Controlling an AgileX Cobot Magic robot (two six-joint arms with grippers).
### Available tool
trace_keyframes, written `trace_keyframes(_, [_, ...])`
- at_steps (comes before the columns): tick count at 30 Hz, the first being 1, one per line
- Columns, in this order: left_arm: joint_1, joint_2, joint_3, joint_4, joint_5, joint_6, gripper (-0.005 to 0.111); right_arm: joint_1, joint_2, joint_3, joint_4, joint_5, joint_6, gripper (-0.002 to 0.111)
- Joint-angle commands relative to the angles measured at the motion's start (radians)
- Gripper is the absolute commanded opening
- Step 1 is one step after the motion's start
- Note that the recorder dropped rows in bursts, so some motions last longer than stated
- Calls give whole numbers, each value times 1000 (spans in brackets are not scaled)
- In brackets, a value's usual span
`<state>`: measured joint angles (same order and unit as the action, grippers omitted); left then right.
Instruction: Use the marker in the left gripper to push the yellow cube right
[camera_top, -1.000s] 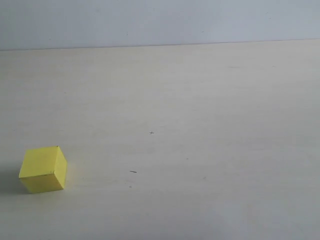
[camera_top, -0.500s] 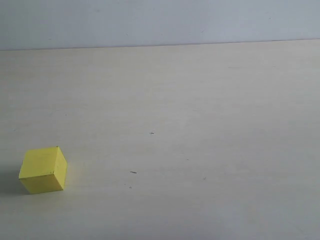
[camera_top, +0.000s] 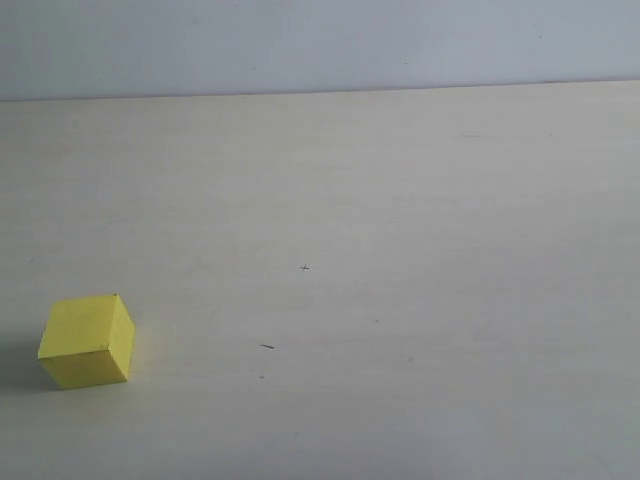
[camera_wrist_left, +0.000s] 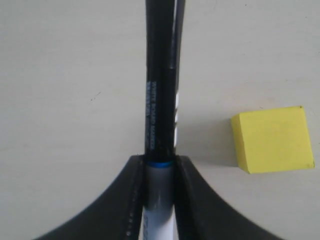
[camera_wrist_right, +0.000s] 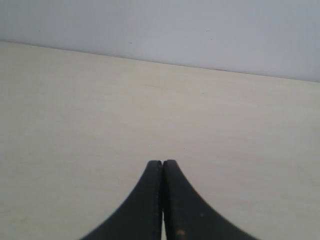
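Observation:
The yellow cube (camera_top: 87, 340) rests on the pale table at the near left of the exterior view, and neither arm shows there. In the left wrist view my left gripper (camera_wrist_left: 160, 161) is shut on the marker (camera_wrist_left: 161, 100), clamping its white barrel while the black cap sticks out past the fingertips. There the yellow cube (camera_wrist_left: 273, 139) sits on the table beside the marker with a clear gap, level with the lower part of the cap. My right gripper (camera_wrist_right: 162, 163) is shut on nothing, over bare table.
The cream table (camera_top: 380, 220) stretches wide to the right of the cube, with a few tiny dark specks (camera_top: 266, 347). A pale grey wall (camera_top: 320, 45) stands along the table's far edge.

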<state>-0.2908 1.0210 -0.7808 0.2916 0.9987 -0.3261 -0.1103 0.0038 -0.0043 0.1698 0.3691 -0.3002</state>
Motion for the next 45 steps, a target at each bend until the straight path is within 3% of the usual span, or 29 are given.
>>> trace_keyframes(1, [2, -7, 2, -3, -19, 29, 0, -5, -4, 4, 7, -12, -2, 0])
trace_keyframes(6, [2, 35, 2, 1, -100, 39, 0, -5, -4, 4, 7, -12, -2, 0])
trace_keyframes(21, [2, 284, 2, 73, -88, 38, 0, -5, -4, 4, 7, -12, -2, 0])
trace_keyframes(28, [2, 299, 21, 143, -237, -180, 0, -5, -4, 4, 7, -12, -2, 0])
trace_keyframes(45, [2, 299, 130, 146, -323, -138, 0, -5, -4, 4, 7, -12, -2, 0])
